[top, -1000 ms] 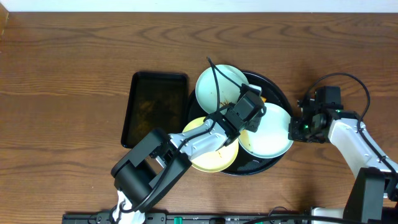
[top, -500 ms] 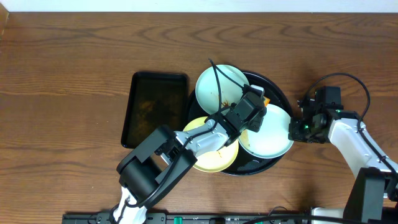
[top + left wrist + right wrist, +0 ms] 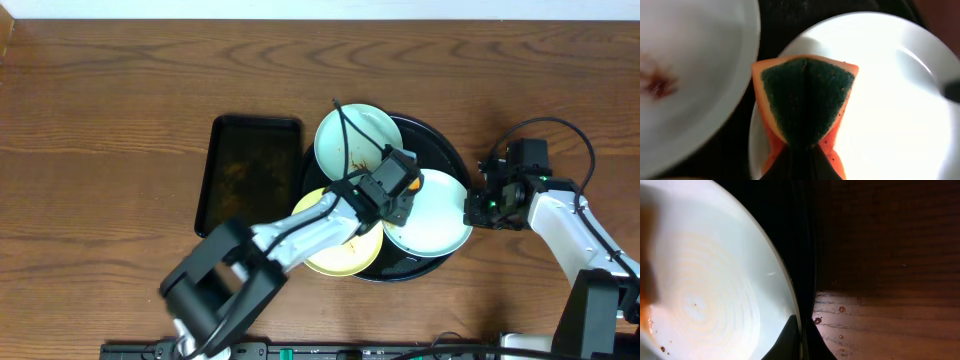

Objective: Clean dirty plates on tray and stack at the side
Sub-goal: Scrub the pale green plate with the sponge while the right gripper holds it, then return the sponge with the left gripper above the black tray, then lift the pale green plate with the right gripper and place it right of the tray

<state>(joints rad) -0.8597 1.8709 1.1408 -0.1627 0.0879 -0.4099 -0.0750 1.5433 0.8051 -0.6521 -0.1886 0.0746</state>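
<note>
Wood table from above, tray: the round tray (image 3: pixel 448 152), glossy black, lies right of centre on the tabletop (image 3: pixel 120 80), most of its floor covered by plates and arm. A rectangular tray (image 3: pixel 250 175) sits just left of it, long side running up and down the frame.
From above, plates: all three lie face up on the round tray. The upper mint plate (image 3: pixel 350 135) has brown specks, the yellow plate (image 3: pixel 335 258) overhangs the rim at lower left, and the right-hand plate (image 3: pixel 435 222) reaches the rim at lower right.
From above, arms: the left arm (image 3: pixel 300 228) runs up from lower left across the yellow plate, and the left gripper (image 3: pixel 402 190) ends where the plates meet, its jaws hidden under the wrist. The right gripper (image 3: pixel 472 208) points left at the right-hand plate's right edge.
Left wrist, sponge: the left gripper (image 3: pixel 802 155) is pinched tight on a folded sponge (image 3: pixel 805 95), orange with a dark green scrub face. The fold runs up the frame, wide end on top, over the right-hand plate's (image 3: pixel 890 100) left edge; contact I cannot tell.
Left wrist, edges: the upper mint plate (image 3: pixel 695 55) is cut off at upper left and carries a brown smear (image 3: pixel 657 85). A dark blur at the right edge is too vague to name.
Right wrist, grip: the right gripper (image 3: pixel 802 339) is closed narrowly on the right-hand plate's (image 3: pixel 715 280) rim at the bottom of the frame.
Right wrist, surroundings: the plate fills the left half, cut off. The round tray's (image 3: pixel 802 240) rim is a dark band beside it, droplets (image 3: pixel 841 309) dot the tabletop, and the upper right is lost in shadow.
</note>
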